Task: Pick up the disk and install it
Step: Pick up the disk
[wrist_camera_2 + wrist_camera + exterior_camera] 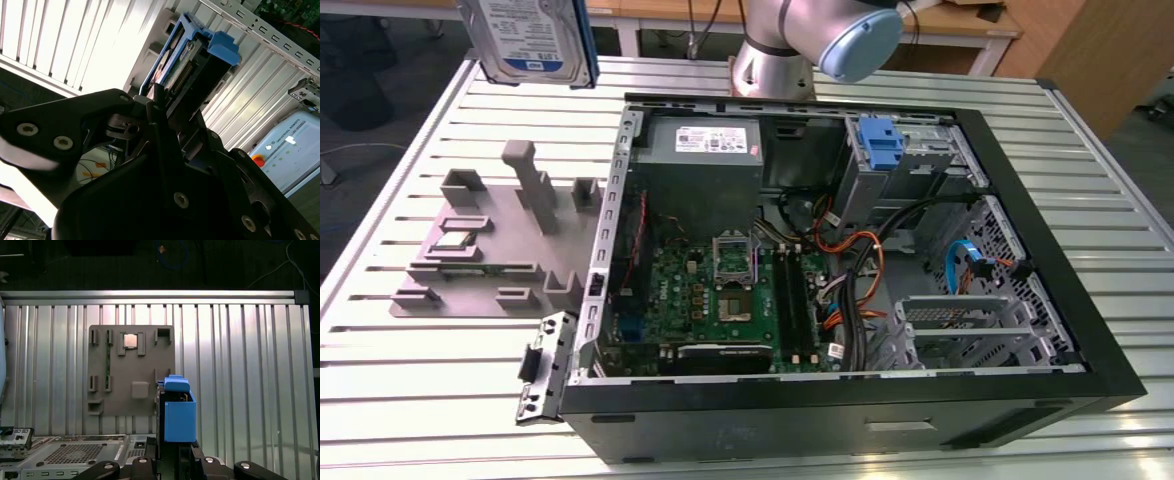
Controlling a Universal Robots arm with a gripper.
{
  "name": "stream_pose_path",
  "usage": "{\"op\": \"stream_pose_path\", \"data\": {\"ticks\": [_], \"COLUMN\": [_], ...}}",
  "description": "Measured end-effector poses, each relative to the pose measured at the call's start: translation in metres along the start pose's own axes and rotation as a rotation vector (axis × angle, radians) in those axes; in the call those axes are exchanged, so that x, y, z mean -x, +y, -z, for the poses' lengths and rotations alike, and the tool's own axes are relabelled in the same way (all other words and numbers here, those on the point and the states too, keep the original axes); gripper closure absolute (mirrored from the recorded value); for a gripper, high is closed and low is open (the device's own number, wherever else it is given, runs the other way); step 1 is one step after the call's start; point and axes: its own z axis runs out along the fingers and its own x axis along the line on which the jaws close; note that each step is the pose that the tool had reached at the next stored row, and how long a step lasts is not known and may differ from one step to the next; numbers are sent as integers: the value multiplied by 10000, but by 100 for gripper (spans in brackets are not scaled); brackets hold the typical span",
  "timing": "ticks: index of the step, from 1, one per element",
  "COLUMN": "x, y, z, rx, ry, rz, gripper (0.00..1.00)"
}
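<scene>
the slatted metal table (427, 380) lies well below the pincer (175, 102), with the open computer case (1107, 370) on it, below and off to one side. the grey parts holder (131, 390) sits beneath the pincer. the pincer is clamped on the disk (527, 40), held on edge high in the air, its blue carrier (177, 415) around it. i judge the carry goes best slow and steady, disk upright and above the case wall, so the grip does not slip.
</scene>
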Motion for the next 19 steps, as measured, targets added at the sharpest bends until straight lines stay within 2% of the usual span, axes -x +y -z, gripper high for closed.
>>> {"op": "stream_pose_path", "data": {"ticks": [19], "x": [6], "y": [-189], "z": [11], "rx": [0], "ry": [0], "rz": [0], "gripper": [65]}}
